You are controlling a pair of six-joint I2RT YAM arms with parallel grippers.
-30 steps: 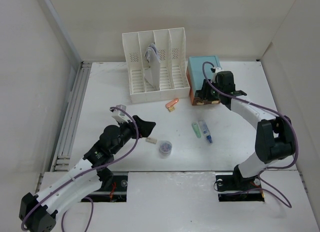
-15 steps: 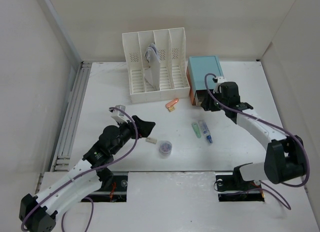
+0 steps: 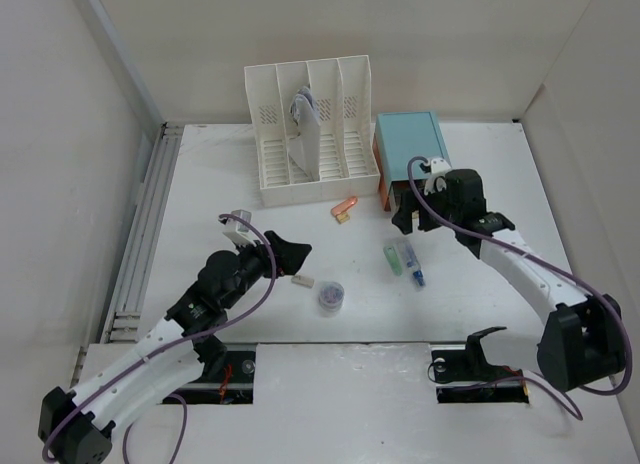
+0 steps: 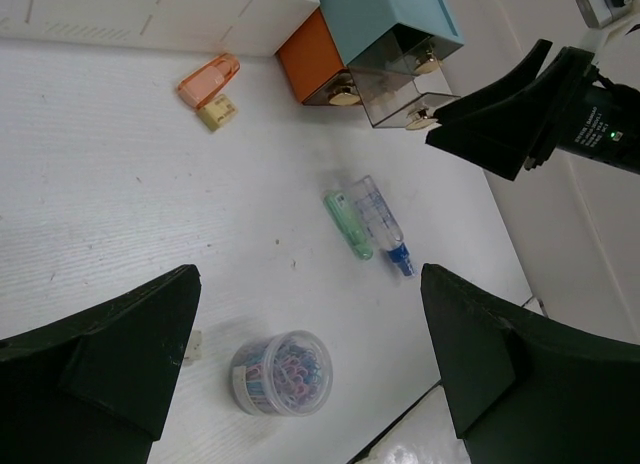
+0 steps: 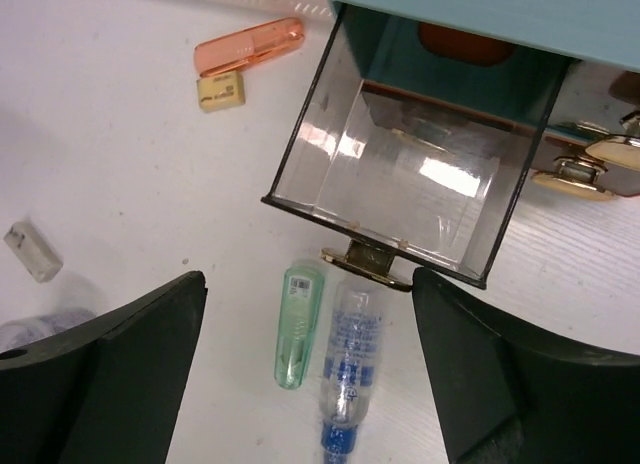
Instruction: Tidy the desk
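- The desk (image 3: 200, 184) lies white and wide beneath both arms, with grey rails along its left edge
- Left gripper (image 4: 310, 314): jaws wide apart, empty, near the clip jar (image 4: 283, 372)
- Right gripper (image 5: 305, 334): jaws spread, holding nothing, over the clear drawer (image 5: 400, 184) standing out of the drawer box (image 3: 410, 139)

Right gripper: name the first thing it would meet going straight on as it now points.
Probably the front of the open clear drawer by its gold knob, or the green pen lying just before it on the desk; depth is unclear.
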